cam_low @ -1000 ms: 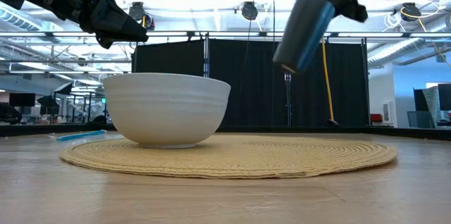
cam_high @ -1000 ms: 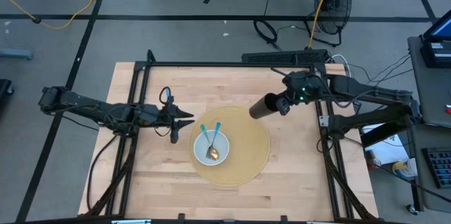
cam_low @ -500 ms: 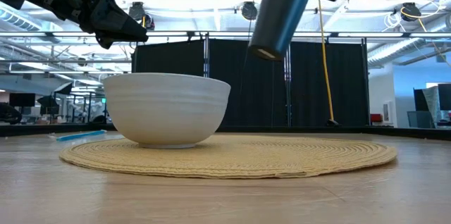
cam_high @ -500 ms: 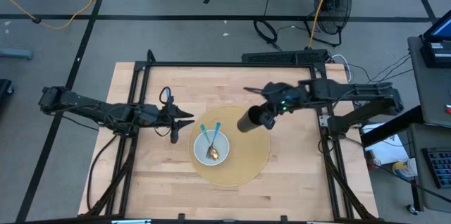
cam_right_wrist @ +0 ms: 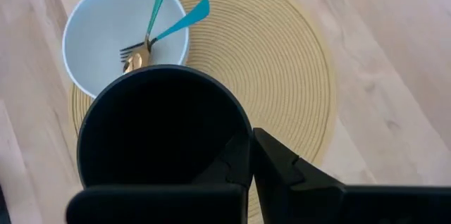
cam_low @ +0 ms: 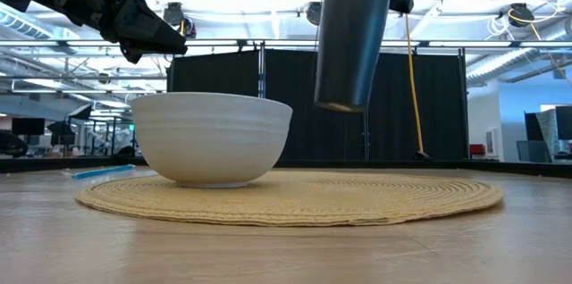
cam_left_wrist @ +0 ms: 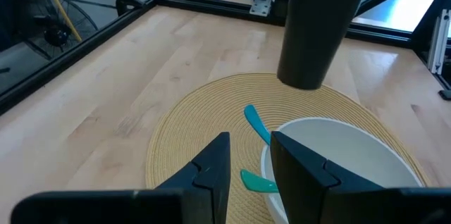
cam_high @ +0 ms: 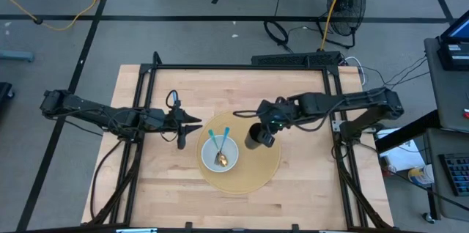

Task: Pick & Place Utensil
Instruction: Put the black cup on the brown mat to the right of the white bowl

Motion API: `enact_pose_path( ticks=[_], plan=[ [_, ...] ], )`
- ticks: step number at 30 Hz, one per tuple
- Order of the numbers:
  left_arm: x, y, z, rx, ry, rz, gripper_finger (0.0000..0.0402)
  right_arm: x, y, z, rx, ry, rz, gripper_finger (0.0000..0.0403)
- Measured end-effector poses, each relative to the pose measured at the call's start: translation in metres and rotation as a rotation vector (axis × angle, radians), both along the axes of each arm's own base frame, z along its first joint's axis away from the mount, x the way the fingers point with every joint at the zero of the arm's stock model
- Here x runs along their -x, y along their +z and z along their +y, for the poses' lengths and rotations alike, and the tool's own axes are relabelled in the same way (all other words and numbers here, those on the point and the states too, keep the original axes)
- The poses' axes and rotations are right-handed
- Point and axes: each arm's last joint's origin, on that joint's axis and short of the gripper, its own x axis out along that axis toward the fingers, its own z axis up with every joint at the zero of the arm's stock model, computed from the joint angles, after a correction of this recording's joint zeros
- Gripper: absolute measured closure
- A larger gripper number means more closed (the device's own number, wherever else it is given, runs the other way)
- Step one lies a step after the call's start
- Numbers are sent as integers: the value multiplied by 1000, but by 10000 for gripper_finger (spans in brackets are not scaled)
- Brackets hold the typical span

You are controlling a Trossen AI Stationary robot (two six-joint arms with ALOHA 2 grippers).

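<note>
In the high view, the right gripper [cam_high: 265, 129] sits just right of centre, its fingers pinched on the rim of a dark cup [cam_high: 257, 137] that it holds in the air over the round woven mat [cam_high: 267, 161]. In the low view the cup [cam_low: 349, 46] hangs nearly upright at upper centre, mouth up, well clear of the mat [cam_low: 357, 196] and to the right of the bowl [cam_low: 211, 137]. The right wrist view looks down into the cup's open mouth [cam_right_wrist: 162, 129], with one finger [cam_right_wrist: 278, 164] outside the rim and the other inside the wall.

The white bowl [cam_high: 231, 147] stands on the mat's left part, at lower centre of the high view. Inside it lie two utensils: a dark grey-headed fork [cam_high: 215, 148] and a gold-headed spoon [cam_high: 222, 153], both with teal handles that lean out over the bowl's upper rim. The right wrist view shows both heads [cam_right_wrist: 136, 56] together in the bowl [cam_right_wrist: 99, 27].

The left gripper [cam_high: 192, 123] hovers left of the bowl at mid-frame, empty, its fingers [cam_left_wrist: 211, 169] held slightly apart. In the low view it [cam_low: 170, 42] sits at upper left, above the bowl.
</note>
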Motion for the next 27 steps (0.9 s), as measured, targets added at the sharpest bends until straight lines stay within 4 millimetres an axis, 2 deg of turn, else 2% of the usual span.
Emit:
enact_pose_path(
  ticks=[14,23,27],
  plan=[
    [0,0,0,3,1,3,293,-24,-37,3,-28,41,132,403],
    [0,-1,0,4,2,3,293,-24,-39,3,-23,41,135,402],
    [0,-1,0,4,2,3,293,-23,-50,3,-20,40,151,401]
  ],
)
